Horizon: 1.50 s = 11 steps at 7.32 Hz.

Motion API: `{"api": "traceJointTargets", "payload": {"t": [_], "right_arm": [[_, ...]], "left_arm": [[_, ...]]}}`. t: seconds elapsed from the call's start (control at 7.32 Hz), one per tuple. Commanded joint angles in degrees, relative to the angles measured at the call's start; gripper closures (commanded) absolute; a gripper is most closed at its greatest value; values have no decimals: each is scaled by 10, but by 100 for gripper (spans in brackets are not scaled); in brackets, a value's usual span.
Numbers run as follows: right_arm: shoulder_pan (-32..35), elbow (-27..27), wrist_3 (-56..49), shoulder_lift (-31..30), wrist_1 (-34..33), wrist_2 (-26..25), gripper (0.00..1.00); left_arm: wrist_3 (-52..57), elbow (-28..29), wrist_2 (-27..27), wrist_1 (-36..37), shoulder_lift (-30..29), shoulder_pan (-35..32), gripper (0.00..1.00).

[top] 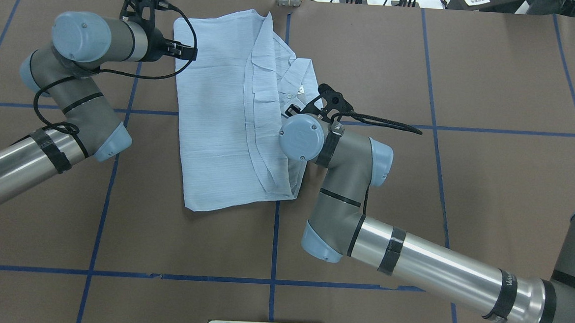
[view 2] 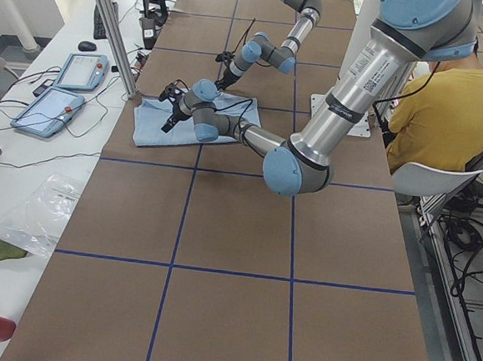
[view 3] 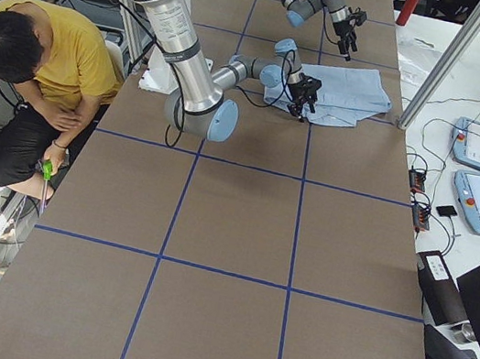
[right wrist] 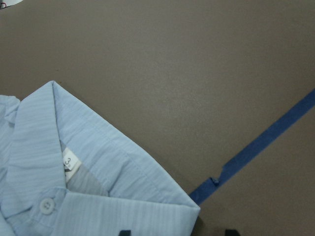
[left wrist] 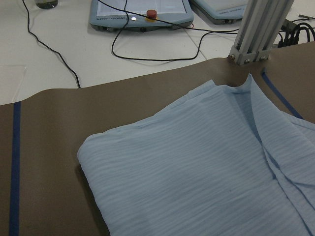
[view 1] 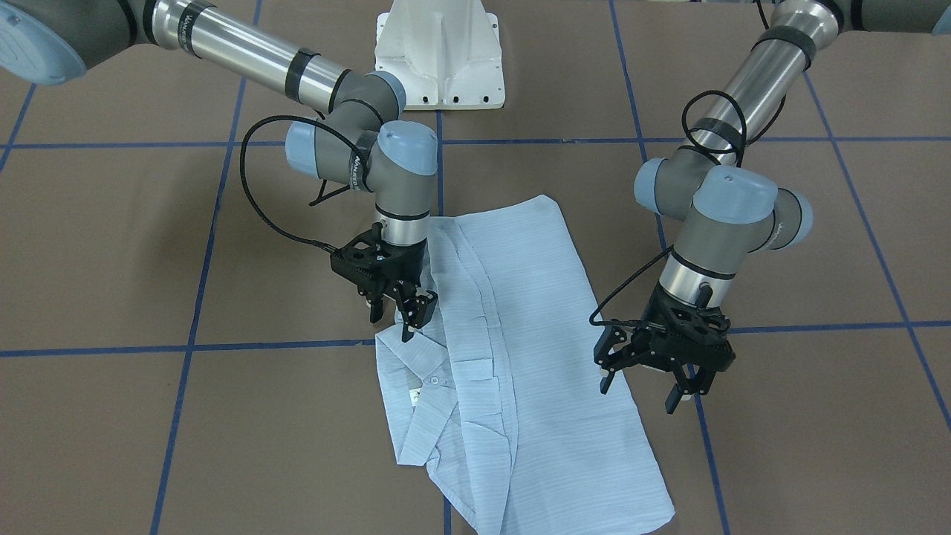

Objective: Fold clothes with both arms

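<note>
The clothes are one pale-blue striped shirt (view 1: pixel 520 334), folded into a long rectangle on the brown table (view 1: pixel 111 245), with its collar and neck label (right wrist: pixel 69 164) on my right arm's side. My right gripper (view 1: pixel 394 319) hovers open just over the collar's corner (right wrist: pixel 162 196). The tips of its fingers (right wrist: pixel 125 232) show apart, with nothing held between them. My left gripper (view 1: pixel 639 392) stands open beside the shirt's opposite long edge (top: pixel 182 57), off the cloth and empty. The left wrist view looks across a folded corner of the shirt (left wrist: pixel 197 167).
The white pedestal base (view 1: pixel 438 59) stands at the robot's side of the table. An aluminium post (left wrist: pixel 261 29) rises at the far edge, near the shirt. Teach pendants (left wrist: pixel 140 12) and cables lie on the white bench beyond. A seated person in yellow (view 2: pixel 436 95) is beside the robot.
</note>
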Motion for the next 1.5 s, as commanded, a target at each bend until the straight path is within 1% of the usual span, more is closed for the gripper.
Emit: {"api": "traceJointTargets", "payload": {"t": [0.0,0.41,1.09,1.23,1.37], "right_arm": [[0,2,13,0,0,-4,100],[2,17,10,-1,0,-3,100],[9,22,7,-3,-6,-3,100],[10,68,4,-23,-36,-2,100],[10,140,-1,-78,-48,-2,100]], "left_arm": [[0,0,0,-1,0,0,0],[-1,-1,0,-1,0,0,0],[-2,-1,0,-1,0,3,0],[-12,-1,0,-1,0,7,0],[-19,-2,0,-2,0,13,0]]}}
